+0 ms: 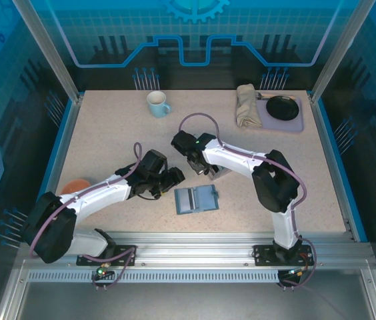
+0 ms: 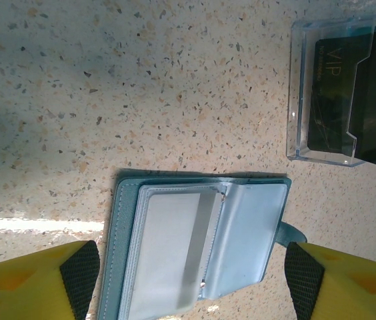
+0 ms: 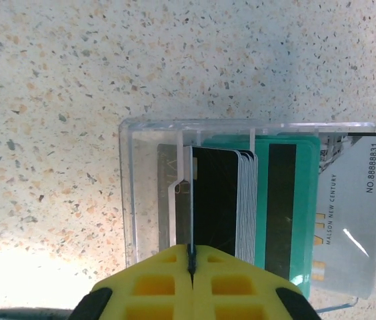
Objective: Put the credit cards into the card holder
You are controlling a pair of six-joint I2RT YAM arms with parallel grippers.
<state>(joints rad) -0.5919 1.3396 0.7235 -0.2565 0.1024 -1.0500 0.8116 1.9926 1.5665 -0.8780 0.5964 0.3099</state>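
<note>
1. Left tool: open. In the left wrist view its 2 yellow fingers stand wide apart above the bench, 1 on each side of the card holder, with no contact visible.

2. Card holder: a blue-teal wallet lying unfolded and flat on the bench, pale inner slots facing up. In the top external view it lies near the front edge, between the 2 arms, just in front of the left tool and the right tool.

3. Right tool: closed. The yellow fingers meet at a narrow seam, and a thin card, seen edge-on, runs from that seam up into the clear card rack.

4. Credit cards: standing in the rack. From the seam outward sit a dark card, a stack of pale card edges, a teal-green card with a black stripe, and a pale grey card printed with a number.

5. In the left wrist view the rack stands apart from the card holder, beyond its far right corner, with several cards inside.

6. Rear of bench: a pale mug, a folded cloth and a grey tray carrying a black dish.
</note>
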